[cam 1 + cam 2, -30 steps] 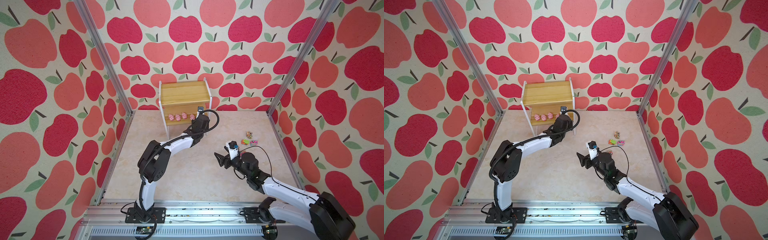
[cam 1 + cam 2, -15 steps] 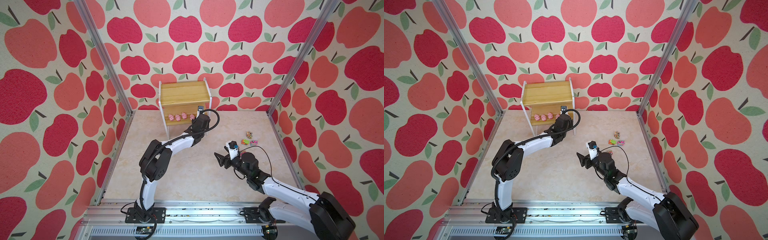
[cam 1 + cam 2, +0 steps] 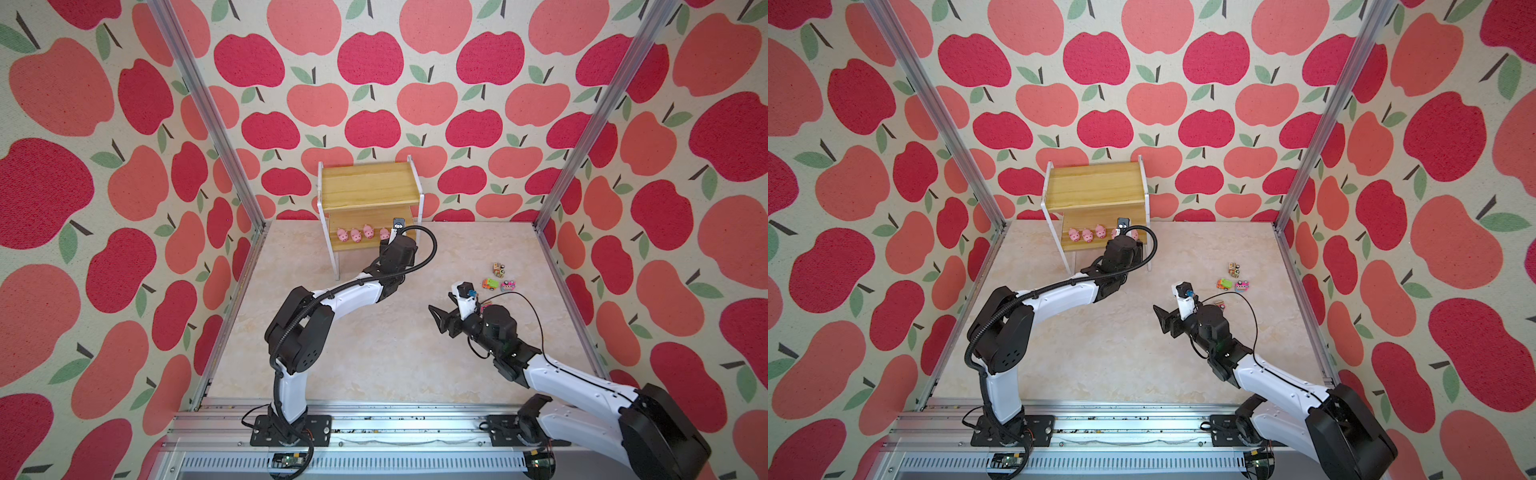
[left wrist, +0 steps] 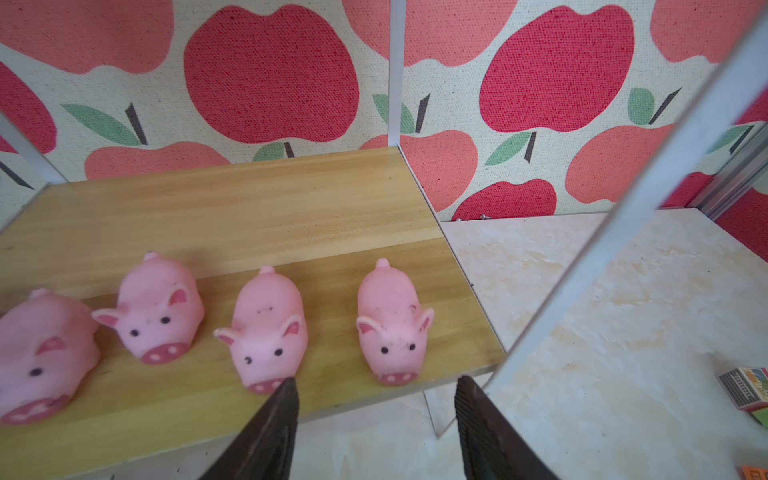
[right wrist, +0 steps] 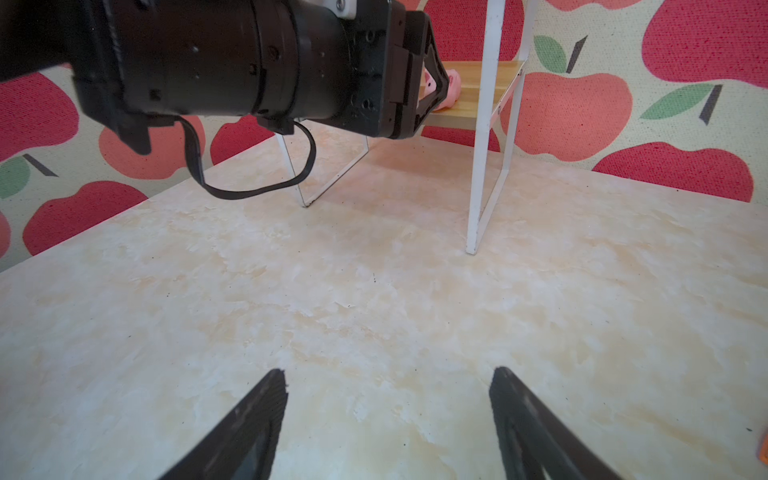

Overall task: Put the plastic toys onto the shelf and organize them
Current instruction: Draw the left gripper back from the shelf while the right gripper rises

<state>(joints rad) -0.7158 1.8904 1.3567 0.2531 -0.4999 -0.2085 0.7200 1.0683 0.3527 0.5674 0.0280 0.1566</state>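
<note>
Five pink pigs (image 3: pixel 1087 235) stand ahead of the left gripper (image 4: pixel 376 382). Four toy trucks (image 3: pixel 1224 284) lie beside the right gripper (image 5: pixel 388 370). There is one shelf (image 3: pixel 1096 187).

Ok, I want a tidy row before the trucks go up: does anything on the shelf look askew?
Slightly. On the lower board of the shelf one pig sits further back than the pigs beside it, so the row is not quite straight. Those in view all stand upright, snouts outward.

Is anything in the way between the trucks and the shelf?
Nothing lies on the table between the trucks and the shelf. Only the left pincer hangs open at the lower board's front edge, by the pigs; the top board has no toys.
</note>
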